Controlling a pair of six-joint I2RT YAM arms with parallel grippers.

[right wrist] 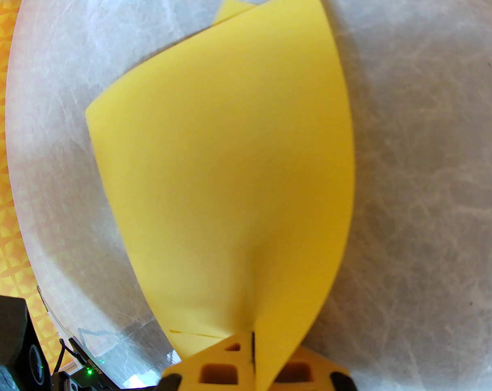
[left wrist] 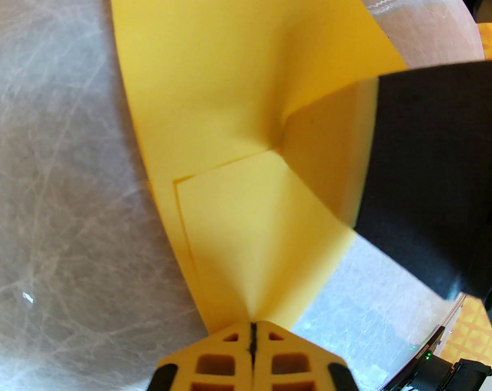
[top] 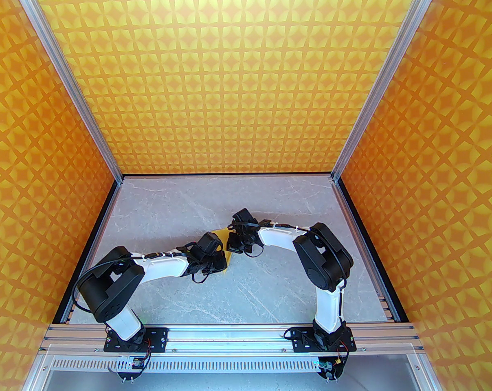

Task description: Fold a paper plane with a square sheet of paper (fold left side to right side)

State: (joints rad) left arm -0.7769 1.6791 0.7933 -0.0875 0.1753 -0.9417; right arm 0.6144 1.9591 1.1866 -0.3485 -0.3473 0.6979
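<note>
The left gripper and right gripper both pinch the yellow paper tight between them, over the middle of the table, so I think they should move slowly together and match the edges.

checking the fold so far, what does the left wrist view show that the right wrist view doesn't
Left wrist: the creased side of the yellow paper, with a folded flap and creases meeting near the middle. A black arm part sits over its right edge, and the left end effector is shut on the near tip.
Right wrist: a smooth, bowed face with a short line visible near the fingers, a second layer peeking out at the far end, and the right end effector shut on the paper.
Both: the paper pinched at the bottom of the frame, over the grey marbled table.
</note>
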